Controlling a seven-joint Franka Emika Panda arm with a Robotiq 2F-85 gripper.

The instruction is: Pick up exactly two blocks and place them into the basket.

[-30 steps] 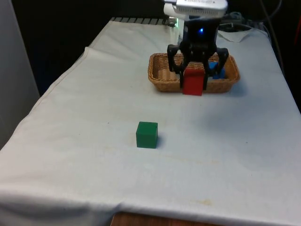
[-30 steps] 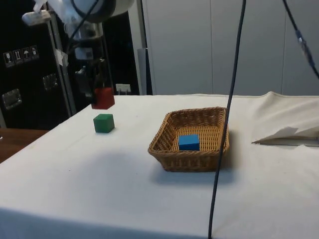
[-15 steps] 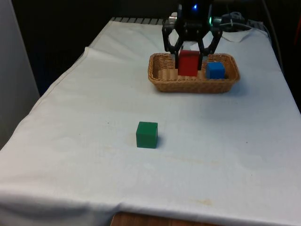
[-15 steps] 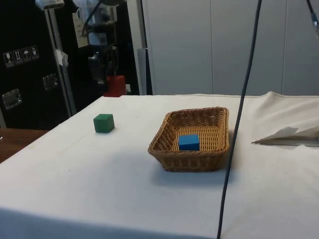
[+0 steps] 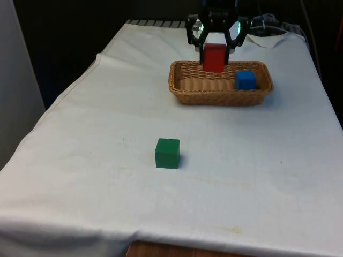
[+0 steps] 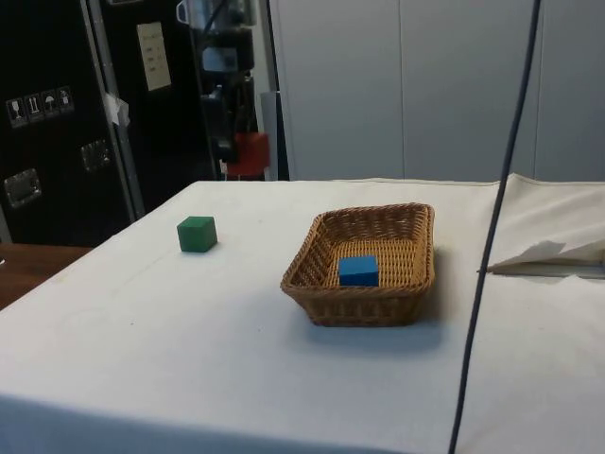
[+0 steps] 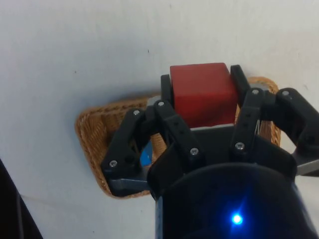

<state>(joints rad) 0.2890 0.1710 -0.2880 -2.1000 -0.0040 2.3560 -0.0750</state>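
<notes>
I counted three blocks and one basket on the worktop (image 5: 80,160). The hand (image 5: 215,49) was clenched on the red block (image 5: 214,57), with one finger pressed against each of its opposite sides; in the wrist view the same red block (image 7: 203,93) sat squarely between the two black fingers (image 7: 167,94). In the front view the hand hung in the air short of the basket (image 5: 182,91), the red block clear of the wicker. From the side I saw the red block (image 6: 251,153) carried well above the worktop, to the left of the basket (image 6: 312,274) and not touching it.

The blue block (image 5: 245,80) lay inside the basket, toward the front view's right end of it. In the side view the blue block (image 6: 358,270) rested flat on the basket floor, near the wall closest to that camera. A sliver of blue (image 7: 145,154) also showed between the finger links in the wrist view, with the basket (image 7: 92,134) behind the hand.

The green block (image 5: 167,153) stood alone on the white cloth, well apart from the basket and nearer the front camera. In the side view the green block (image 6: 197,234) sat upright on the worktop, beside nothing else.

So I had one block in the basket, one in the hand, one on the cloth.
</notes>
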